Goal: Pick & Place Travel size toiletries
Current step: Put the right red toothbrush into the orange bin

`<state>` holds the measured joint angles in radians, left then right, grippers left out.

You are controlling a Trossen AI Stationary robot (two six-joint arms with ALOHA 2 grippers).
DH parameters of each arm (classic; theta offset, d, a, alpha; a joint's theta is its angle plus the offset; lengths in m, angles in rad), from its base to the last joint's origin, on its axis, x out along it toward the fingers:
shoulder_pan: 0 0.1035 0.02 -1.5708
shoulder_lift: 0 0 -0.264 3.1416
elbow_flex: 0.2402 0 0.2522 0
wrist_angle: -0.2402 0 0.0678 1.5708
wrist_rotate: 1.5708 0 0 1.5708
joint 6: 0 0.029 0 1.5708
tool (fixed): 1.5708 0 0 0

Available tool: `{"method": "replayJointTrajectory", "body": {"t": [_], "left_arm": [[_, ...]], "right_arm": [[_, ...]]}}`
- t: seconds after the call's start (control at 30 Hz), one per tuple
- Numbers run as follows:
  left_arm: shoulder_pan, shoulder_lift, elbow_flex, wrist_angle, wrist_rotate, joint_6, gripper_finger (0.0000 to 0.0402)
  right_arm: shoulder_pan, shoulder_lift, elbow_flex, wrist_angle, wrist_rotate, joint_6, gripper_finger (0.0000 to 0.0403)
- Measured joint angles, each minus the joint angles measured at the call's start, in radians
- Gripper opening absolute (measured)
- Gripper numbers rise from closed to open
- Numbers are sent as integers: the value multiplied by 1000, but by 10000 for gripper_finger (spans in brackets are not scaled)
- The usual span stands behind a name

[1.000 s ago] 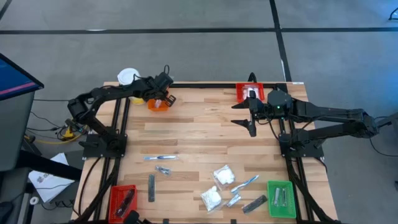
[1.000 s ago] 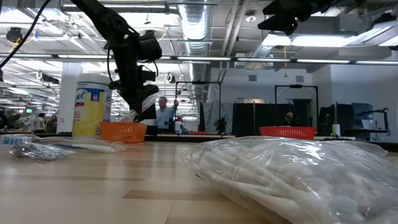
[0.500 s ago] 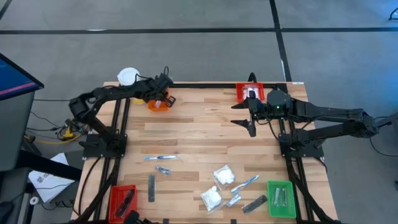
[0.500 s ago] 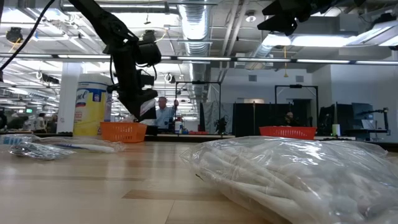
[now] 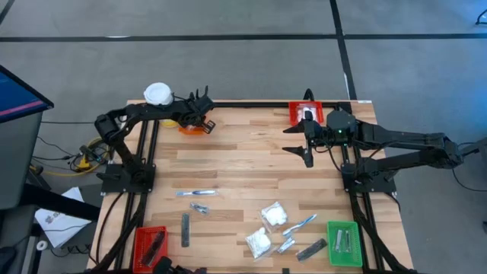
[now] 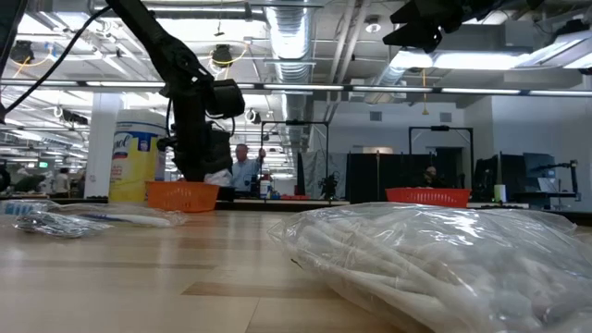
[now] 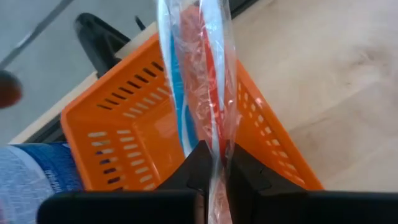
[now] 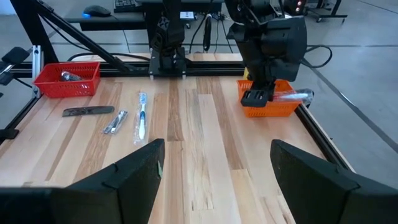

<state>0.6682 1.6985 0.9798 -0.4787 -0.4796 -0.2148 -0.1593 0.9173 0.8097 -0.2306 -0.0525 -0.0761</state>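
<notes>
- Since the earlier frames, the left gripper [image 5: 204, 116] has sunk lower over the small orange slotted plastic basket [image 5: 192, 127] at the far left corner of the pale wooden slat table [image 5: 243, 164], and the arm behind it has folded closer to the white-capped yellow jar [image 5: 157, 94].
- Its fingers [image 7: 200, 163] are pressed together on a slim white-blue toothbrush in a clear wrapper [image 7: 202, 68], which hangs above the orange basket's open top.
- From table height, the same gripper [image 6: 211, 171] sits just above the basket's rim [image 6: 182, 195].
- Well apart from the orange basket, at the far right side of the table, the right gripper [image 5: 303, 139] waits in the air with its fingers spread wide, holding nothing.
- A red bin [image 5: 306, 113] lies just beside that gripper.
- Across the table from the orange basket lie white puffy plastic packets [image 5: 273, 213], another wrapped toothbrush [image 5: 195, 193], a dark grey flat bar [image 5: 185, 229] and small silvery sachets [image 5: 201, 207].
- A green bin [image 5: 344, 243] stands at the corner diagonally opposite the orange basket.
</notes>
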Motion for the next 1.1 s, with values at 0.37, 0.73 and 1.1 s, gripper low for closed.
{"method": "replayJointTrajectory", "body": {"t": [0.37, 0.73, 1.1], "left_arm": [[-1, -3, 0, -4, 44, 112, 42], [-6, -3, 0, -12, 46, 192, 68], [-81, -3, 0, -11, -196, 241, 173]], "right_arm": [[0, 0, 0, -1, 0, -3, 286], [0, 0, 0, -1, 0, -3, 286], [-1, 0, 0, -9, 0, -10, 286]]}}
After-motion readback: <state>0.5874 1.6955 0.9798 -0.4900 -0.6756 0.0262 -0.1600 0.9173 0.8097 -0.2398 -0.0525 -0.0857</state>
